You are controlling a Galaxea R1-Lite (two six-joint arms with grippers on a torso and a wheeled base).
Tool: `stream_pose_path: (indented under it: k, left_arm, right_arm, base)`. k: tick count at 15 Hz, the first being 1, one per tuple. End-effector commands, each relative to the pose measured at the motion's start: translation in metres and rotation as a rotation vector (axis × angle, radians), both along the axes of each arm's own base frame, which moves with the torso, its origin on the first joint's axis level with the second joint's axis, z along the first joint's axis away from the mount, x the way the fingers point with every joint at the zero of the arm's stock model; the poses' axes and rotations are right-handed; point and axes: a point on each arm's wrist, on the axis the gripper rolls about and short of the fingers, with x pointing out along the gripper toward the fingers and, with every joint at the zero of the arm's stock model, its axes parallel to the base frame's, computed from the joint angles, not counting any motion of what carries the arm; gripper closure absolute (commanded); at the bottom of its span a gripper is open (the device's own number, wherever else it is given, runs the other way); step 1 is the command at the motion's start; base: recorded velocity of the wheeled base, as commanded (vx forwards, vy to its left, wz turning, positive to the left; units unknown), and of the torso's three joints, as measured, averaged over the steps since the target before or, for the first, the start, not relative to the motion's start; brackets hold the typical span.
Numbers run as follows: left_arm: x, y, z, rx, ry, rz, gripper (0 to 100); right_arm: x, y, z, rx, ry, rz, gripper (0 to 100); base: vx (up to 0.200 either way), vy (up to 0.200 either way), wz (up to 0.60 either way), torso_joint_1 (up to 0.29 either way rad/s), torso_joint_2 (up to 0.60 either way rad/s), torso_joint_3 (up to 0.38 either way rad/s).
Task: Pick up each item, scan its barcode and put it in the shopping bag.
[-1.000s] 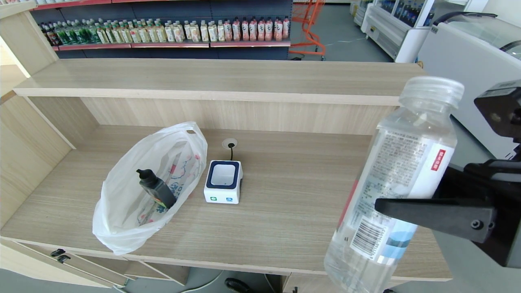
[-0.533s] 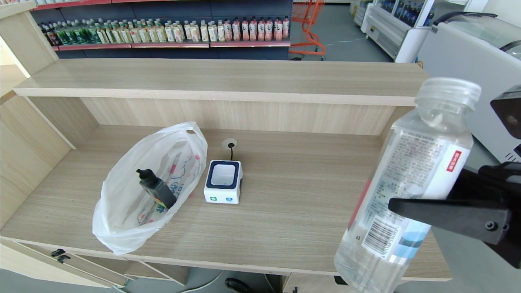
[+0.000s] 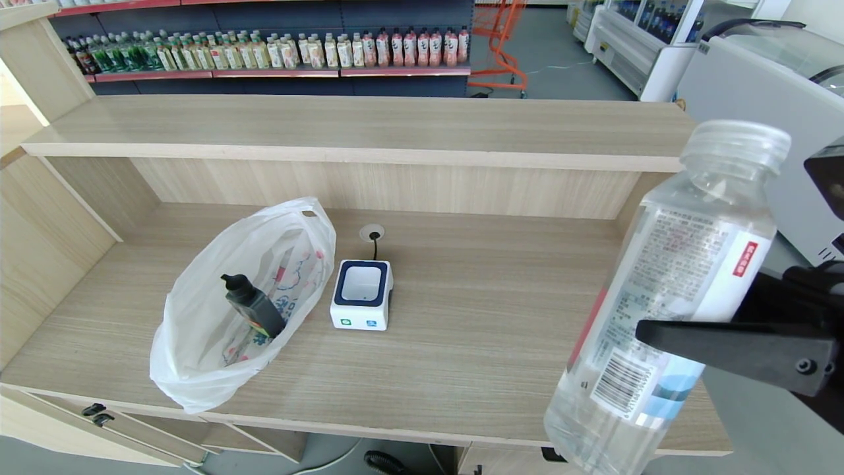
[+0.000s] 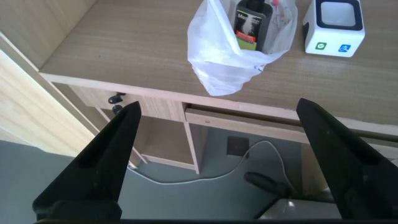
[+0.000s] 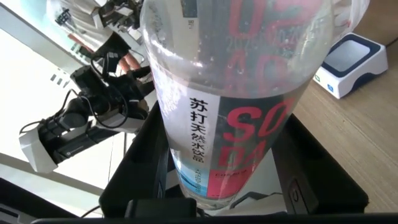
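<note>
Wood counter (image 3: 475,316) ends rightward behind the water bottle (image 3: 692,251) my right gripper (image 3: 666,323) clamps; left gripper (image 4: 219,106) gapes.

The bottle (image 3: 666,297) bears a printed label (image 3: 682,267) and barcode (image 3: 616,384).

- Bright, even light; only soft shadows lie on the surface (image 3: 475,310).
- The head view bows straight lines near its edges.
- The bottle (image 5: 236,93) glints close up in the right wrist view, with washed-out white glare behind it.
</note>
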Motion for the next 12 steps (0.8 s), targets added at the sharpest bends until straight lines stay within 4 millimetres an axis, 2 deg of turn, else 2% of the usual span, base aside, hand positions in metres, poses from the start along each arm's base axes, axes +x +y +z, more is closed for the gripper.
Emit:
stream_pose_path:
  k: [1,6,7,12]
  left_arm:
    - [0.000,0.000,0.000,0.000,0.002,0.001,0]
    - [0.000,0.000,0.000,0.000,0.002,0.001,0]
    - [0.000,0.000,0.000,0.000,0.002,0.001,0]
    - [0.000,0.000,0.000,0.000,0.002,0.001,0]
  right_arm:
    - [-0.001,-0.001,0.000,0.000,-0.011,-0.003,100]
    - [0.009,-0.032,-0.017,-0.185,-0.232,-0.184,100]
    - [0.010,-0.045,-0.019,-0.266,-0.348,-0.265,100]
    - [0.014,-0.069,-0.023,-0.422,-0.538,-0.403,100]
  base:
    - [0.000,0.000,0.00,0.000,0.00,0.000]
    - [0.000,0.000,0.00,0.000,0.00,0.000]
    - [0.000,0.000,0.00,0.000,0.00,0.000]
    - [0.000,0.000,0.00,0.000,0.00,0.000]
